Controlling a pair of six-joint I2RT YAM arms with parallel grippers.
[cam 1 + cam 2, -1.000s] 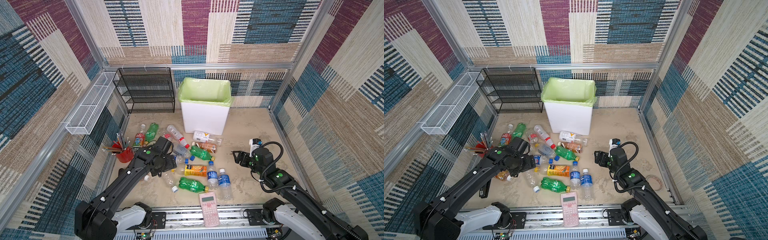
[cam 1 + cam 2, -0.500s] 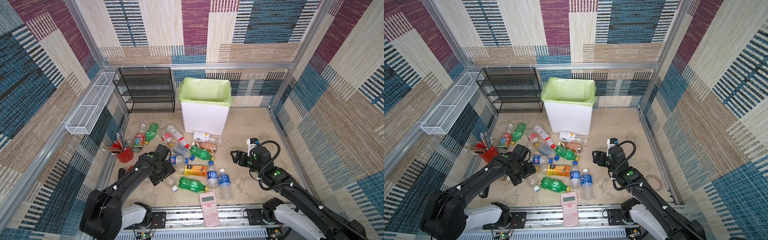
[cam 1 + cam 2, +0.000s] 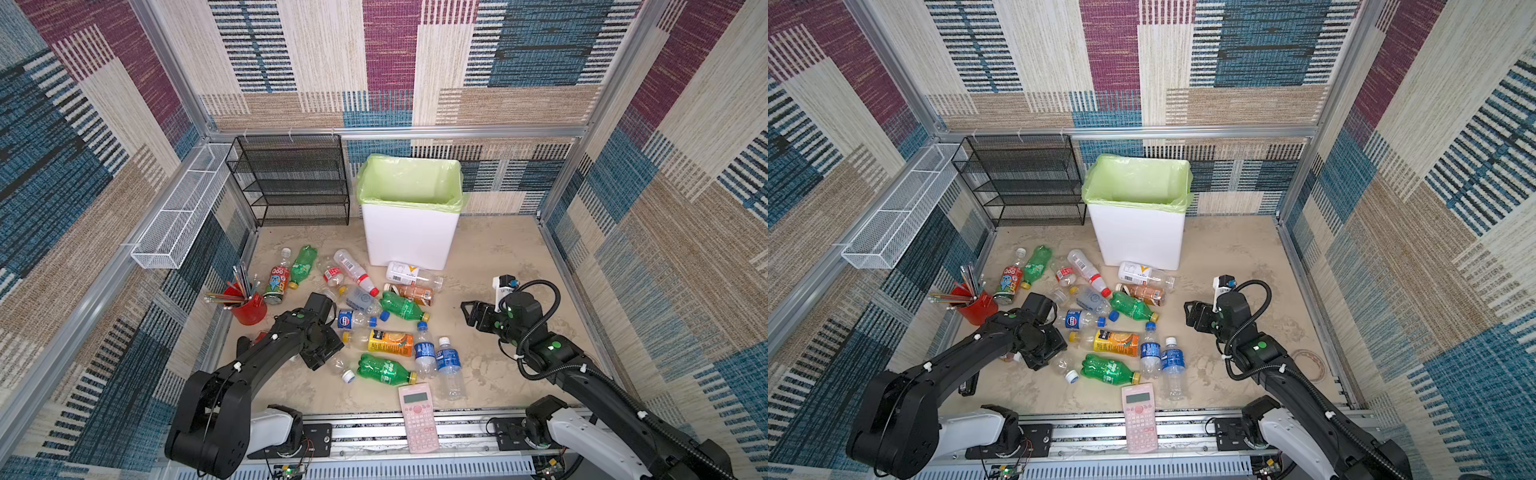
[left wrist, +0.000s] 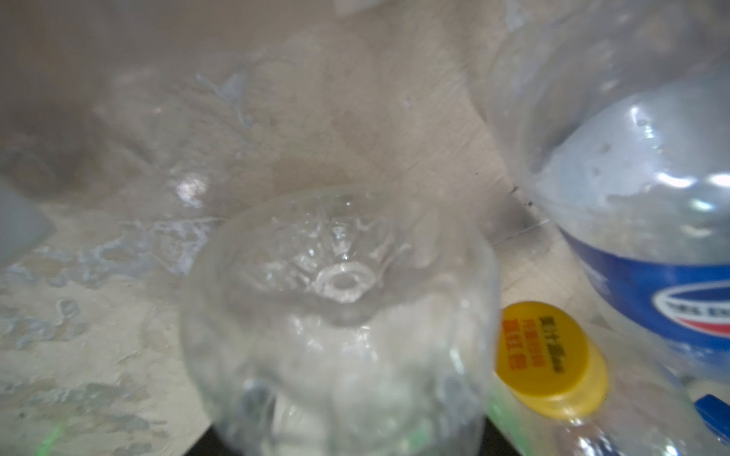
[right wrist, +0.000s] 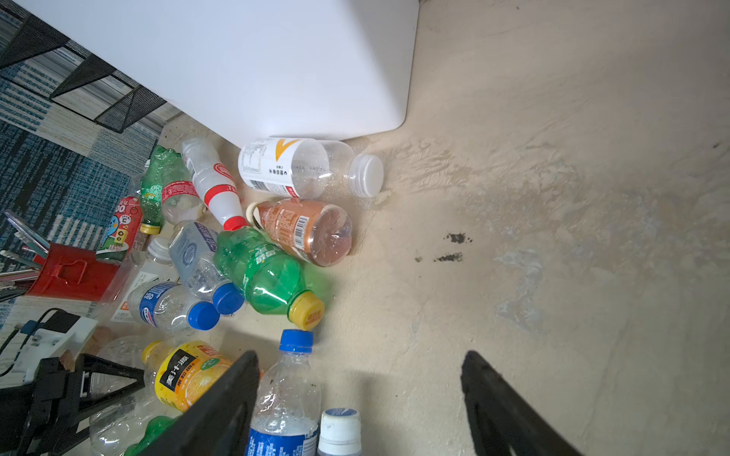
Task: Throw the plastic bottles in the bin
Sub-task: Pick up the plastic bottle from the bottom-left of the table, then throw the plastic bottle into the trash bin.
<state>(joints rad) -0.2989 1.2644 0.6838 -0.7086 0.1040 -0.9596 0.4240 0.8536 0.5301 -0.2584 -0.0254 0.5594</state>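
Left gripper (image 3: 324,356), now lowered onto the clear pale-capped plastic bottle (image 3: 338,365); grip, we cannot tell. Right gripper (image 5: 359,357) gapes empty. We clamp mid-body firmly before lifting

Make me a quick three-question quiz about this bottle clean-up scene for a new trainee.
1. True or false: the calculator touches the red pencil cup.
2. Which bottle lies nearest the bin? A: white-labelled bottle; B: orange juice bottle; C: blue-labelled water bottle.
3. What colour is the cap on the green bottle nearest the calculator?
Key: 1 false; 2 A; 3 yellow.
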